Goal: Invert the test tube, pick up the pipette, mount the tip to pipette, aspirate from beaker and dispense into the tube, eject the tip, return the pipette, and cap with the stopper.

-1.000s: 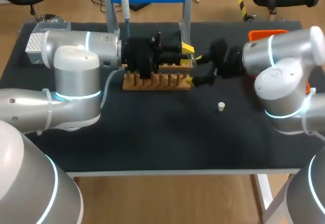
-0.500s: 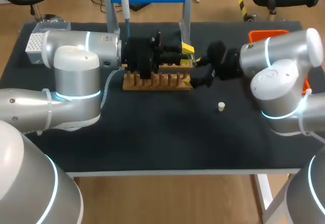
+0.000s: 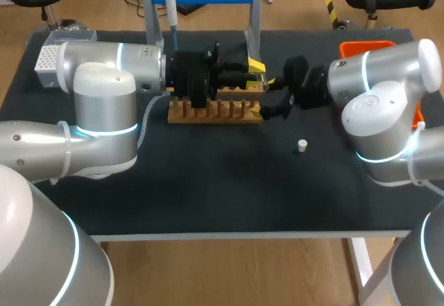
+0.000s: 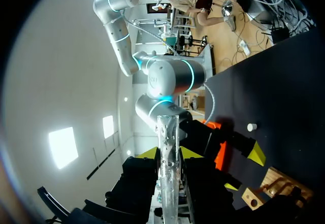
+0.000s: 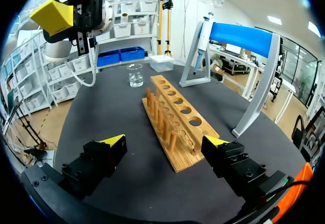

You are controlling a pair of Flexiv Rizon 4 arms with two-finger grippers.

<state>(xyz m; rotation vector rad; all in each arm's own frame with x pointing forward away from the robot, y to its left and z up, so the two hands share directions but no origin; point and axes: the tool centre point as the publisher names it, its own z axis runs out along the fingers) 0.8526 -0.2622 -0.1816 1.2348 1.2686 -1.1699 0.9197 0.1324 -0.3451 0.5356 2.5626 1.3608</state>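
Left wrist view: shows the left gripper (image 4: 169, 155) clamped on a clear test tube (image 4: 169, 132), black fingers pressing it from both sides, yellow tips flanking it. Loses the tube's near end among the fingers, so cannot tell which end is the mouth.

Right wrist view: shows the right gripper (image 5: 165, 144) spread wide and holding nothing, with the near end of the wooden test tube rack (image 5: 175, 117) lying ahead between its tips, apart from both. Finds the beaker (image 5: 135, 74) standing past the rack's far end, contents too faint to judge. Places the pipette (image 5: 201, 43) hanging on the blue-barred stand (image 5: 238, 35) beside the rack. Catches the held tube only as a faint glassy streak overhead.

Head view: puts the two grippers close together at the rack's right end, the left one behind and above it, the right one just off its end. Barely resolves the tube there against the black hardware. Cannot find the beaker, with the left arm (image 3: 104, 105) lying across that side. Sets the small white stopper (image 3: 301, 144) alone on the black table (image 3: 208, 181), well apart from the rack, near the right arm (image 3: 381, 105). Shows the orange tray (image 3: 364, 44) largely covered by that arm, and the white tip box (image 3: 47, 60) at the far left corner, partly hidden by the left arm.
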